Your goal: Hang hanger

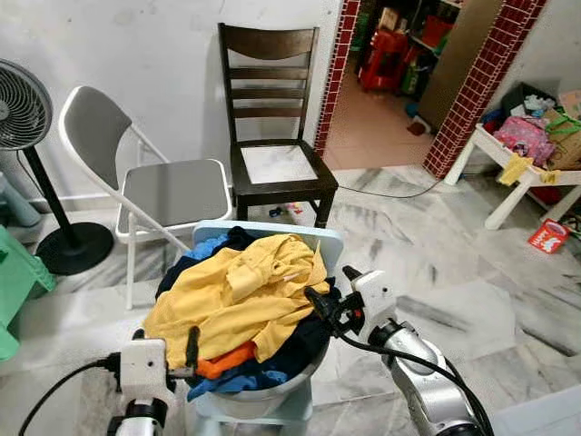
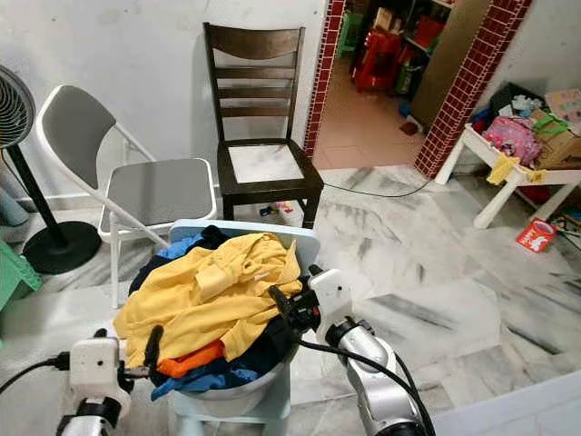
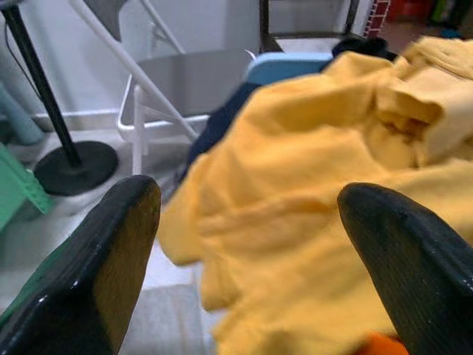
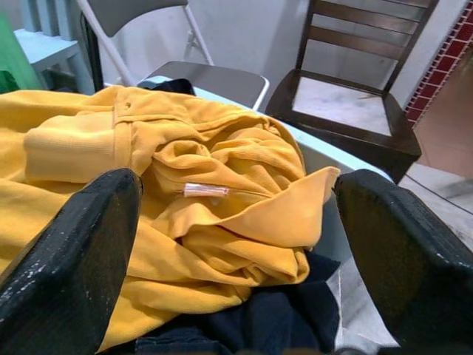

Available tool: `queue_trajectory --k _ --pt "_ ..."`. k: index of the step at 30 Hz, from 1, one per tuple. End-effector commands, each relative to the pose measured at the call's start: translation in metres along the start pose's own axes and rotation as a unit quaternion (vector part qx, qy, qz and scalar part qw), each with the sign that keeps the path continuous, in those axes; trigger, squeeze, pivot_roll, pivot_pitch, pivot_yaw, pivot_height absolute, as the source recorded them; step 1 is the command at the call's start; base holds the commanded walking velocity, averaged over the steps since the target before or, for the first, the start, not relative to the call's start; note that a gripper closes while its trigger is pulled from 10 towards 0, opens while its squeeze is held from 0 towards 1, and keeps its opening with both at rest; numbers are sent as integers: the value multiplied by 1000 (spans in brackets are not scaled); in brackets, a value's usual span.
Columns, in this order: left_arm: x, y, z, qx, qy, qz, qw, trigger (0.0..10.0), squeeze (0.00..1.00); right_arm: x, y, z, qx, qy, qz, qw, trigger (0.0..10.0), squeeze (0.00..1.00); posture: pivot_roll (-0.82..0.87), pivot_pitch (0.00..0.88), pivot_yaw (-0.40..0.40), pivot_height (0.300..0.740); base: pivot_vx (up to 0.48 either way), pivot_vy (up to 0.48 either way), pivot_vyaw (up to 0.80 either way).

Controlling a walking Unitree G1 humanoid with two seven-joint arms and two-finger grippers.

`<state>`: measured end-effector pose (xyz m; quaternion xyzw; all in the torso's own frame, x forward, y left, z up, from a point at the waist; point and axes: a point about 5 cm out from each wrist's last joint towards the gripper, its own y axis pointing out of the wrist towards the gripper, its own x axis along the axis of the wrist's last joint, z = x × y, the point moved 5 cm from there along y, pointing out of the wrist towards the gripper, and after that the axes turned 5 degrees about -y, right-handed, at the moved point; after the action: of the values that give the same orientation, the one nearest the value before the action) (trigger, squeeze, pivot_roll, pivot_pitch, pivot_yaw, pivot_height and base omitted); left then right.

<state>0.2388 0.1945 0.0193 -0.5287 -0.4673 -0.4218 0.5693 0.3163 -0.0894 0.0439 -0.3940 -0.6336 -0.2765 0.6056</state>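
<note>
Saw pale blue stool (image 1: 322, 238) on marble floor (image 1: 436, 272), carrying grey basin (image 1: 263, 397). Basin was heaped with clothes: yellow shirt (image 1: 241, 295) on top, dark blue garments (image 1: 304, 345) and orange piece (image 1: 222, 361) underneath.

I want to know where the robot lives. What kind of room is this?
Probably a room in someone's home: a basin of laundry in front, a wooden chair, a folding chair and a standing fan on a marble floor.

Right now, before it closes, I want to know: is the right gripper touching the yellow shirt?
Cannot tell. In the right wrist view the right gripper is open, fingers either side of the yellow shirt, but neither contact nor gap shows plainly.
</note>
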Motion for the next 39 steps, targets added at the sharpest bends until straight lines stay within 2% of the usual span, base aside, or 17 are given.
queue_trajectory --k 1,2,5,6,8,14,18,20,21,22,23,24,25,26,27,34,39 --pt "-1 9 0 -9 0 11 1000 10000 0 -4 -8 -9 -17 -4 10 1000 10000 0 110 47 -106 740 0 0 0" --pt "2 17 2 -7 -5 7 1000 10000 0 -4 -11 -12 -25 -6 11 1000 10000 0 93 51 -102 740 0 0 0" --pt "14 27 4 -11 3 -17 1000 10000 0 -4 -16 -16 -34 -9 11 999 10000 0 68 59 -93 740 0 0 0" --pt "27 42 6 -11 4 -32 999 10000 0 -5 -24 -21 -46 -12 13 999 10000 0 37 61 -81 740 0 0 0" --pt "30 46 6 -11 3 -35 999 10000 0 -6 -26 -22 -50 -12 13 999 10000 0 31 61 -79 740 0 0 0" --pt "45 74 0 -27 6 -46 999 10000 0 -9 -37 -27 -72 -15 19 997 10000 0 -2 53 -66 740 0 0 0" --pt "31 90 -21 -60 2 1 998 10000 0 -3 -35 -28 -81 -19 13 996 10000 0 -16 50 -63 740 0 0 0" --pt "24 91 -36 -85 -3 20 996 10000 0 -1 -34 -28 -82 -22 10 996 10000 0 -25 47 -61 740 0 0 0" --pt "16 89 -51 -112 -5 33 993 10000 0 1 -33 -30 -84 -24 9 996 10000 0 -26 47 -62 740 0 0 0" --pt "16 89 -51 -112 -5 33 993 10000 0 1 -33 -30 -84 -24 9 996 10000 0 -26 47 -62 740 0 0 0" --pt "7 84 -63 -133 -9 50 990 10000 0 1 -33 -31 -85 -26 9 996 10000 0 -27 45 -64 740 0 0 0" --pt "3 82 -67 -138 -12 57 989 6824 0 1 -33 -32 -85 -26 9 996 10000 0 -27 45 -64 740 0 0 0" --pt "3 82 -67 -138 -12 57 989 6824 0 1 -33 -32 -85 -26 9 996 10000 0 -27 45 -64 740 0 0 0" --pt "-5 76 -77 -153 -15 69 986 6824 0 1 -33 -32 -85 -27 10 996 10000 0 -27 45 -66 740 0 0 0" --pt "-11 72 -80 -155 -17 78 985 0 0 1 -33 -32 -85 -28 11 996 10000 0 -26 44 -69 740 0 0 0" --pt "-24 61 -89 -160 -28 92 982 0 0 2 -30 -30 -78 -29 11 996 10000 0 -7 40 -76 740 0 0 0" --pt "-30 60 -79 -148 -32 95 984 0 0 1 -25 -27 -73 -29 12 997 10000 0 16 39 -81 740 0 0 0"
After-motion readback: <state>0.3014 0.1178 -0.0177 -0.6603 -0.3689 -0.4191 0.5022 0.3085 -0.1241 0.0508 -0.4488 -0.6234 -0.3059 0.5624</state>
